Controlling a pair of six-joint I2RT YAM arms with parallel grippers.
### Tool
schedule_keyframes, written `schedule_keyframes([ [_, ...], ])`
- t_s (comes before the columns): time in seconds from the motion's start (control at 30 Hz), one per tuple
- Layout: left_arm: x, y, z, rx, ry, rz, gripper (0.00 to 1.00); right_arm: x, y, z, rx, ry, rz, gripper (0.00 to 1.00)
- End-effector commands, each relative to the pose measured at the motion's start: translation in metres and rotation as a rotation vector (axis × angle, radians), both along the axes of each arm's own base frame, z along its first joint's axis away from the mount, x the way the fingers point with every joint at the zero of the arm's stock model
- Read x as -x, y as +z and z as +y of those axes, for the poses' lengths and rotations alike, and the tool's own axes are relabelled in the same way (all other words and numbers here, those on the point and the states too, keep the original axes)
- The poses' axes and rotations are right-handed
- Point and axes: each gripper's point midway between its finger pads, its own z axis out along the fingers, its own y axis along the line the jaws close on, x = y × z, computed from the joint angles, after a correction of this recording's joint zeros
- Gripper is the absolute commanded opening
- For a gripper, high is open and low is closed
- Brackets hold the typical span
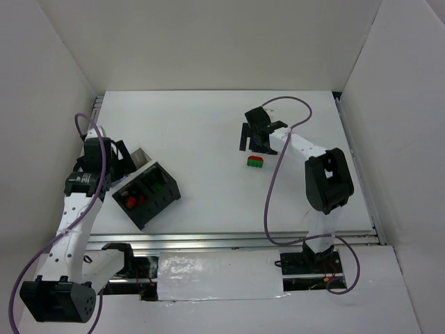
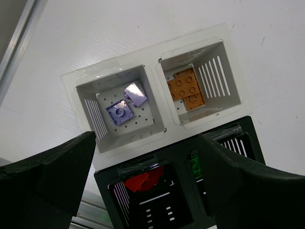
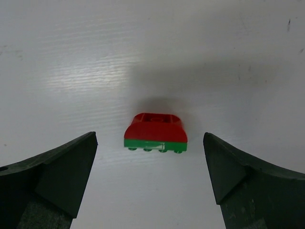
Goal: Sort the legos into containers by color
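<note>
Centrally in the right wrist view lies a small two-coloured plastic brick (image 3: pixel 156 133), a red rounded piece stacked on a green plate. It rests flat on the white surface (image 1: pixel 208 125). The right jaws stand spread wide at the lower left and lower right of that frame. The brick sits between them, touching neither, and they grasp nothing. In the top view the brick is a little right of centre, just below the right jaws.

Well apart from it, in the left part of the top view, sits the small black plastic box with dividers (image 1: pixel 161 207), turned at an angle. In the left wrist view its compartments show at the bottom centre. One holds a red plastic piece (image 2: pixel 143 180) and the one to its right a green plastic piece (image 2: pixel 195 167). Touching the box on its upper side is a white plastic pair of square compartments (image 2: pixel 156 90). The left one holds two pale lilac bricks (image 2: pixel 119 113) and the right one flat orange bricks (image 2: pixel 187 89). The left jaws are released, spread wide and empty. They frame the black compartments from the lower corners of the left wrist view.
</note>
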Motion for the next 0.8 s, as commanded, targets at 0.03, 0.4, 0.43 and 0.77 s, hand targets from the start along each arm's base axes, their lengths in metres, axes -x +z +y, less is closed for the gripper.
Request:
schedule_keyframes([
  [0.03,-0.006,0.008,-0.005,0.002,-0.042,-0.039,0.99,-0.011,-0.003,-0.011,0.023,0.011,0.042,1.00],
  [0.4,-0.007,0.007,-0.009,0.011,-0.062,-0.040,1.00,0.005,-0.049,0.008,-0.076,0.095,0.173,0.97],
  [0.43,-0.007,0.007,-0.009,0.011,-0.062,-0.038,1.00,0.007,-0.053,0.008,-0.071,0.096,0.191,0.96],
  [0.77,-0.007,0.006,-0.010,0.016,-0.073,-0.038,1.00,0.025,-0.060,-0.001,-0.063,0.067,0.217,0.11],
])
